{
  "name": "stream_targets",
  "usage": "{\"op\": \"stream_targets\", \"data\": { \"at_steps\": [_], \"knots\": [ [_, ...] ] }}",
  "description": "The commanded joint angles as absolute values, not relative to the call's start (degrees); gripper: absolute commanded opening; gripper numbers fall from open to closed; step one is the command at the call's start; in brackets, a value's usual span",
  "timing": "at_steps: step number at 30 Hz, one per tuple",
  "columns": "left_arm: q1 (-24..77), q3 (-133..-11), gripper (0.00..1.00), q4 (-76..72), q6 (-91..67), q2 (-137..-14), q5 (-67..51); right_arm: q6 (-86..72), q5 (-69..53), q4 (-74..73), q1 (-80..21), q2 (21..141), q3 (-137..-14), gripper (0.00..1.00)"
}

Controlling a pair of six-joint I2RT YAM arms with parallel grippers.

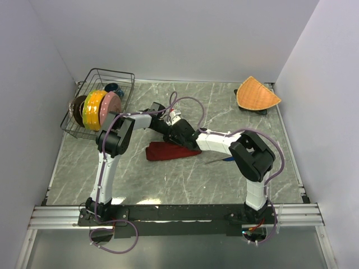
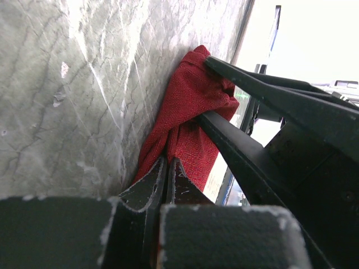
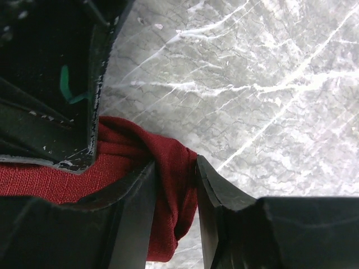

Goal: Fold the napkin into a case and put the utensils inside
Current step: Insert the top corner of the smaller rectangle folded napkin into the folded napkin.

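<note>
The napkin (image 1: 165, 152) is pinched in the left claw (image 2: 167, 161) and lies loose inside the part-open right claw (image 3: 175, 164).

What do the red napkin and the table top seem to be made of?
The napkin: woven cloth, matte; fine weave grain and soft folds show. The table top: grey stone look with white veins, faint sheen; real marble or printed laminate, I cannot tell.
</note>
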State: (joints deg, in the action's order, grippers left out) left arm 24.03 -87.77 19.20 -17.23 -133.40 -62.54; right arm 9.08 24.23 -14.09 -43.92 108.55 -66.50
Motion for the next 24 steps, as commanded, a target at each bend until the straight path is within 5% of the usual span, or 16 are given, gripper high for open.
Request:
{"op": "stream_targets", "data": {
  "at_steps": [1,10,24],
  "knots": [
    [23.56,-86.84,0.01,21.62,-13.98,-135.88,-55.02,9.05,26.28,-15.81,-44.39,105.65,-66.97,0.39],
    [23.55,-86.84,0.01,21.97,-13.54,-135.7,-54.67,4.84,19.0,-23.55,-44.03,99.76,-71.37,0.42],
    [23.55,-87.1,0.01,23.03,-12.74,-135.79,-54.58,4.56,12.57,-23.3,-42.71,103.09,-73.48,0.34]
  ]
}}
